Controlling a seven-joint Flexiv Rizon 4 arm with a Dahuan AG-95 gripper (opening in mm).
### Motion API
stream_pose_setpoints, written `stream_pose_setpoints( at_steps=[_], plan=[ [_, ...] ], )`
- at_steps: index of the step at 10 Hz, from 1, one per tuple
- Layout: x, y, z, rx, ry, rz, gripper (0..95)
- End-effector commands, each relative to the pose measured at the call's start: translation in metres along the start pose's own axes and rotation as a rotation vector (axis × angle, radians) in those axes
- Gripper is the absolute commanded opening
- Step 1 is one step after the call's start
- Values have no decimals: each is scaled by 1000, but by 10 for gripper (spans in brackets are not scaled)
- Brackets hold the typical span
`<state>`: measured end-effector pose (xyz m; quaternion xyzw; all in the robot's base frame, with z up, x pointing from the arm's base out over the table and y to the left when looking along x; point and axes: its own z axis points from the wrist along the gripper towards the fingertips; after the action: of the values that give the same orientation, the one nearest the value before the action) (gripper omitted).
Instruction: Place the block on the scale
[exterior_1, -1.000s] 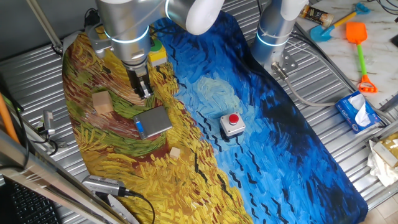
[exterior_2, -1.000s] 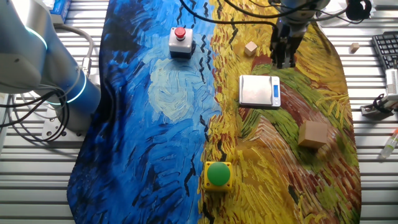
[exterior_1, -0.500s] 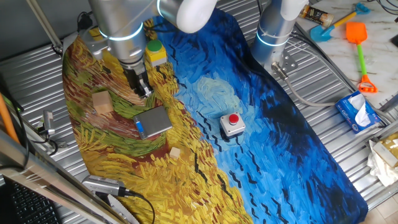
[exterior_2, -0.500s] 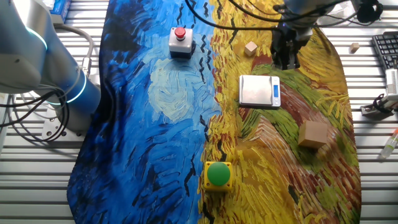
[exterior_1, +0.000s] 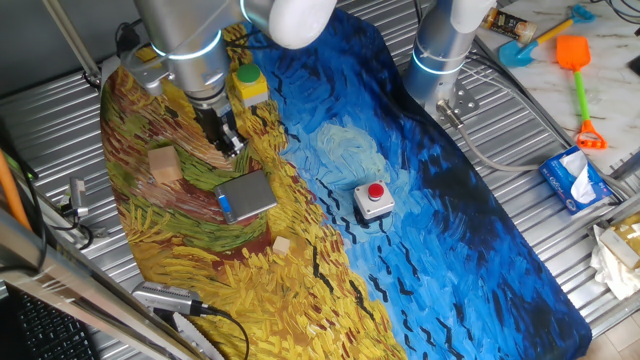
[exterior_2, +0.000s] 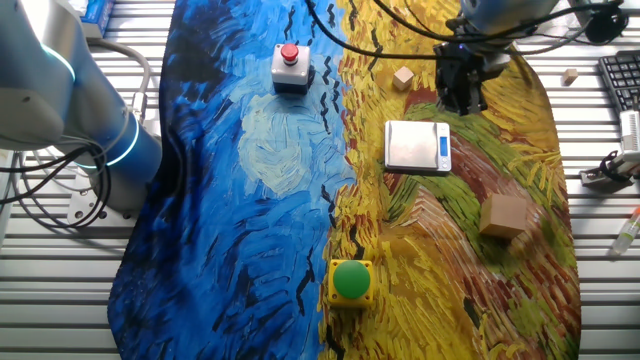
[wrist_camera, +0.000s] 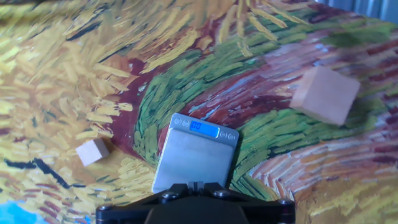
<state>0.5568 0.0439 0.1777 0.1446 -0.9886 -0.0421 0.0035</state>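
One hand (exterior_1: 228, 143) of mine hangs vertical, fingers down, beside the scale (exterior_1: 246, 194), empty; fingers read close together, grip state unclear. Block (exterior_1: 282, 246) lies apart.

Opposed high views; close downward wrist

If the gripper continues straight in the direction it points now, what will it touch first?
Probably the flat square grey metal-topped scale, which lies right ahead of the gripper in the hand view; depth is unclear, so it might meet the painted cloth beside it.
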Motion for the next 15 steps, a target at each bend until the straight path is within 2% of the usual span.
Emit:
stream_pose_setpoints(
  at_steps=[1, 9, 11, 15],
  plan=[
    [1, 0, 0, -8, 6, -14, 0],
    [1, 0, 0, -19, 9, -21, 0],
    [-3, 6, 3, -24, 6, -5, 0],
    [-8, 29, 8, -12, 6, 31, 0]
  ],
)
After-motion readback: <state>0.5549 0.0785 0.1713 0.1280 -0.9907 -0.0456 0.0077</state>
